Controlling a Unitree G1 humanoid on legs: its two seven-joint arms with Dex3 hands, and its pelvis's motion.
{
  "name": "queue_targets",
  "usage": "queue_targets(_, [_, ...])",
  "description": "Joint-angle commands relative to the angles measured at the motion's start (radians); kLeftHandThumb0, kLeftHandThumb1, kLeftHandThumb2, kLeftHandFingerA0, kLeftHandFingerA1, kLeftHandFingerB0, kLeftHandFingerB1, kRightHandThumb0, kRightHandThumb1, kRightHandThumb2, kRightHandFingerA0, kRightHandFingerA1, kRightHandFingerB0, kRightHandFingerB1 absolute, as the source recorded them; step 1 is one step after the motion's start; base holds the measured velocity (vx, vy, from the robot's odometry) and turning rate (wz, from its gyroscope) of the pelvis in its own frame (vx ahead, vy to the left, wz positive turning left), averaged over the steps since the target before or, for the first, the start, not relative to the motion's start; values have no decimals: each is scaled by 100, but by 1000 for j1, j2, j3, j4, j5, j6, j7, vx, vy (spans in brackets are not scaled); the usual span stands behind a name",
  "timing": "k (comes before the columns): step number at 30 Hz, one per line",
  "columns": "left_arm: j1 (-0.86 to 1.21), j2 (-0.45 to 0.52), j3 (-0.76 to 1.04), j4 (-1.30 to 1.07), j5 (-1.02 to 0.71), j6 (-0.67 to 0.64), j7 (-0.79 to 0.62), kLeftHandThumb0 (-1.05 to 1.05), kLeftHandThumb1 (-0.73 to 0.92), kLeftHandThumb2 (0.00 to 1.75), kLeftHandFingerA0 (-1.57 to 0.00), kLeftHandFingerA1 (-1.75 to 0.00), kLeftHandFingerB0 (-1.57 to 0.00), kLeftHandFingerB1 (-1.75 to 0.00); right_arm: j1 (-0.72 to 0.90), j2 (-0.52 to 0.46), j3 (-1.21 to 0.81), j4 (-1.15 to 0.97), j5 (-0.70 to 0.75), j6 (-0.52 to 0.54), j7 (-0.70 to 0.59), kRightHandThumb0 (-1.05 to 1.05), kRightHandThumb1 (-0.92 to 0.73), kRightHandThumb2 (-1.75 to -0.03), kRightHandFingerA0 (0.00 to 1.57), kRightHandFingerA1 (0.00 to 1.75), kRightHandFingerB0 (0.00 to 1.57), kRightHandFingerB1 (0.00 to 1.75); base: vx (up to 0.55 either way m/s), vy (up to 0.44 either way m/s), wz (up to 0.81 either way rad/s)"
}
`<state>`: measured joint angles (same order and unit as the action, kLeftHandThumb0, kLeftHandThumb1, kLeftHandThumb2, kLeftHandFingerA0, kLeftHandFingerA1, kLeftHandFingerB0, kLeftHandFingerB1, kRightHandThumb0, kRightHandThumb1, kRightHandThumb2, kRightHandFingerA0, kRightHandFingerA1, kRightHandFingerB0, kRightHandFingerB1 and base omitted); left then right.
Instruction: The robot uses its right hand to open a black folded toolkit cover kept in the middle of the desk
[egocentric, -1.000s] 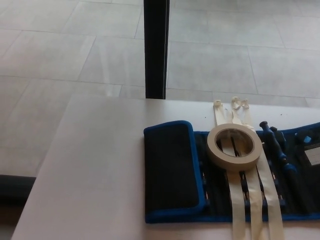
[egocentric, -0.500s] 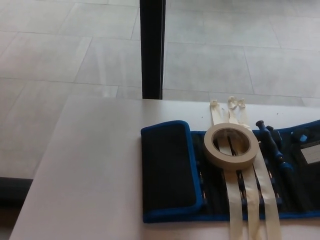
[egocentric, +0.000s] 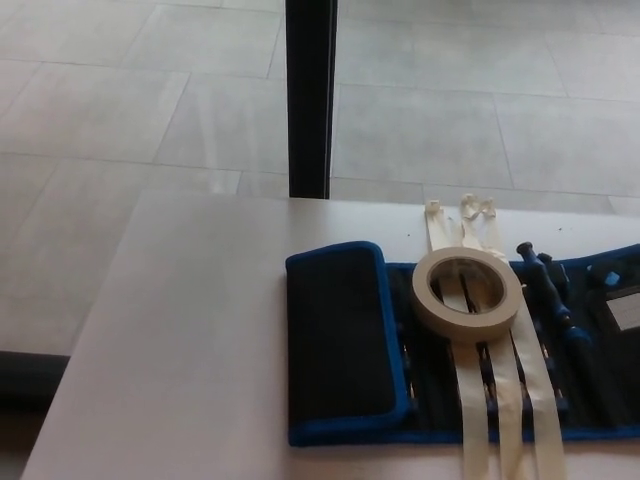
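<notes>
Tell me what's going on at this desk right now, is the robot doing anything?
Nothing is being handled at this moment: neither robot hand is in view. A black toolkit cover with blue edging lies on the white desk, its left flap folded over and the rest spread open to the right with blue-handled tools in it. A roll of masking tape sits on top, and strips of tape run across the kit towards the desk's near edge.
</notes>
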<state>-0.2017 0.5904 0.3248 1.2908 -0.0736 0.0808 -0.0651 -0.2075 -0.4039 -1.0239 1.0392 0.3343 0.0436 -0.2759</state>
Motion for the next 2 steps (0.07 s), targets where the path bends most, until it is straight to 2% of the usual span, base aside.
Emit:
queue_targets(1, [-3,18,-8,-6,4,14,6,-80,53,151,-34,-99,-26,-95,24,2,23,10,54,-49,-9,-55,-72,-63,59,109,52,62,0,0,0])
queue_targets(2, [-3,18,-8,-6,4,14,6,-80,53,151,-34,-99,-26,-95,24,2,23,10,54,-49,-9,-55,-72,-63,59,109,52,62,0,0,0])
